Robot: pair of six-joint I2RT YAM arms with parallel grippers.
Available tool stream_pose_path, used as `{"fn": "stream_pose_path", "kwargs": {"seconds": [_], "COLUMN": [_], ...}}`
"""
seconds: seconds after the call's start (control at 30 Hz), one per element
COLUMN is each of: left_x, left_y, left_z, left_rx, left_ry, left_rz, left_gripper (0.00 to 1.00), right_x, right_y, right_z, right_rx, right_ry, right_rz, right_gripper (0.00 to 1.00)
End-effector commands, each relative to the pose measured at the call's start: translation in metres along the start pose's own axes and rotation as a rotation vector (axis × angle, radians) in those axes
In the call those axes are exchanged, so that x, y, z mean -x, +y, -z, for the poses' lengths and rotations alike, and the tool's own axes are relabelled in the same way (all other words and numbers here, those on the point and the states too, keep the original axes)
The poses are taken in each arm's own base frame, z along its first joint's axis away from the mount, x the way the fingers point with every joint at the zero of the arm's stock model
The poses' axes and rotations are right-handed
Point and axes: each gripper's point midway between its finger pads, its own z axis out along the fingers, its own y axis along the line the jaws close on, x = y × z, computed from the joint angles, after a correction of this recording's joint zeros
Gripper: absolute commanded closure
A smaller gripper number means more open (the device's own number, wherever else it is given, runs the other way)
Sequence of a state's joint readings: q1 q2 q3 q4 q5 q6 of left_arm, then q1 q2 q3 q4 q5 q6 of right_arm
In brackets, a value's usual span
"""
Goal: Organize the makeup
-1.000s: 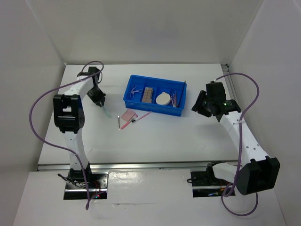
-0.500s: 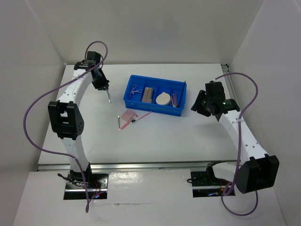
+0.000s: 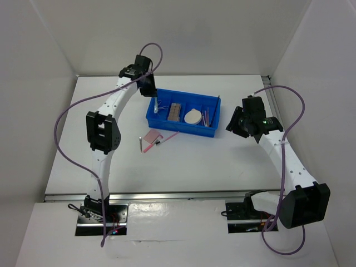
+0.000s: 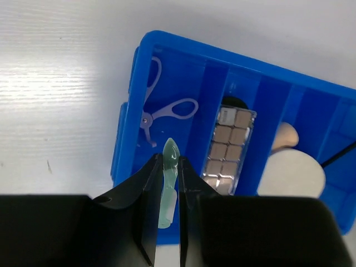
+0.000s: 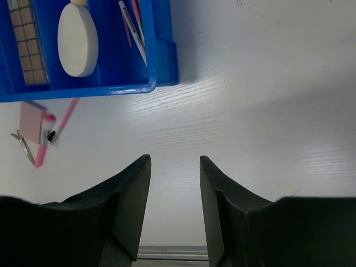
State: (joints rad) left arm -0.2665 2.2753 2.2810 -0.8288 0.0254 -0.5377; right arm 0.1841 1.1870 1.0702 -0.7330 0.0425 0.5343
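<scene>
Nearest the arm bases, a pink square pad and a thin pink stick lie on the white table, just outside the blue divided plastic tray. To the right, the right gripper hangs over the table, its fingers spread and holding nothing. The tray holds a brown-pink palette, a cream round puff and thin sticks. Farthest, the left gripper pinches a pale green translucent stick over the leftmost compartment, where a white scissor-handled tool lies.

The left arm and right arm show white links, black joint housings, black wedge-shaped fingers and looping purple cable.
</scene>
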Motion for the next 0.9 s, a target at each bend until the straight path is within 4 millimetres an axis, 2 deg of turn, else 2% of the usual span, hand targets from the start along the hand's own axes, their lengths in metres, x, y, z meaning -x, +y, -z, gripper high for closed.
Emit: {"fn": "stream_pose_path", "kwargs": {"seconds": [0.0, 0.03, 0.07, 0.13, 0.17, 0.2, 0.27, 0.3, 0.4, 0.43, 0.47, 0.53, 0.57, 0.6, 0.63, 0.67, 0.7, 0.77, 0.8, 0.83, 0.87], "left_x": [0.005, 0.008, 0.007, 0.007, 0.010, 0.012, 0.011, 0.020, 0.017, 0.023, 0.004, -0.005, -0.040, -0.041, -0.053, -0.092, -0.099, -0.126, -0.151, -0.158, -0.175], "left_y": [-0.004, -0.006, -0.006, -0.012, -0.016, -0.019, -0.023, -0.028, -0.025, -0.027, -0.017, -0.008, 0.012, 0.017, 0.020, 0.042, 0.046, 0.061, 0.079, 0.081, 0.087], "left_z": [-0.018, -0.016, -0.022, -0.020, -0.016, -0.011, -0.003, 0.013, 0.031, 0.055, 0.053, 0.066, 0.056, 0.080, 0.083, 0.076, 0.091, 0.094, 0.089, 0.093, 0.087], "left_rx": [-0.028, -0.033, -0.041, -0.073, -0.088, -0.101, -0.123, -0.137, -0.125, -0.128, -0.085, -0.060, -0.014, 0.002, 0.013, 0.068, 0.098, 0.152, 0.204, 0.209, 0.223], "left_ry": [-0.015, -0.024, -0.019, -0.015, -0.025, -0.031, -0.032, -0.063, -0.070, -0.106, -0.069, -0.087, -0.013, -0.059, -0.056, 0.023, -0.008, 0.017, 0.051, 0.049, 0.081], "left_rz": [-0.069, -0.070, -0.084, -0.095, -0.096, -0.097, -0.099, -0.103, -0.102, -0.104, -0.105, -0.089, -0.070, -0.040, -0.031, -0.012, 0.029, 0.075, 0.098, 0.152, 0.143], "left_gripper": [0.95, 0.92, 0.80, 0.70, 0.58, 0.56, 0.47, 0.41, 0.24, 0.22, 0.22, 0.28, 0.31, 0.36, 0.38, 0.39, 0.40, 0.40, 0.40, 0.38, 0.36], "right_x": [0.008, 0.007, 0.007, 0.006, 0.009, 0.009, 0.010, 0.010, 0.009, 0.009, 0.009, 0.007, 0.007, 0.007, 0.007, 0.006, 0.004, 0.002, -0.001, -0.001, 0.001], "right_y": [0.005, 0.004, 0.004, 0.001, 0.003, 0.003, 0.002, 0.002, 0.004, 0.004, 0.004, 0.006, 0.005, 0.005, 0.005, 0.005, 0.008, 0.009, 0.007, 0.011, 0.013], "right_z": [0.003, 0.006, 0.006, 0.006, 0.008, 0.008, 0.008, 0.008, 0.008, 0.008, 0.008, 0.008, 0.008, 0.008, 0.008, 0.006, 0.007, 0.005, 0.003, 0.003, 0.003], "right_rx": [0.006, 0.006, 0.006, -0.008, -0.002, -0.002, -0.010, -0.010, -0.001, -0.001, -0.001, 0.005, 0.009, 0.009, 0.009, 0.009, 0.015, 0.024, 0.019, 0.029, 0.030], "right_ry": [-0.031, -0.031, -0.031, -0.025, -0.034, -0.034, -0.039, -0.039, -0.034, -0.034, -0.034, -0.031, -0.037, -0.037, -0.037, -0.037, -0.033, -0.030, -0.022, -0.026, -0.028], "right_rz": [0.007, 0.007, 0.007, 0.008, 0.007, 0.007, 0.007, 0.007, 0.007, 0.007, 0.007, 0.014, 0.014, 0.014, 0.014, 0.005, 0.012, 0.012, 0.013, 0.010, 0.010], "right_gripper": [0.52, 0.52, 0.52, 0.52, 0.52, 0.52, 0.52, 0.52, 0.52, 0.52, 0.52, 0.52, 0.52, 0.52, 0.52, 0.52, 0.52, 0.52, 0.52, 0.52, 0.53]}}
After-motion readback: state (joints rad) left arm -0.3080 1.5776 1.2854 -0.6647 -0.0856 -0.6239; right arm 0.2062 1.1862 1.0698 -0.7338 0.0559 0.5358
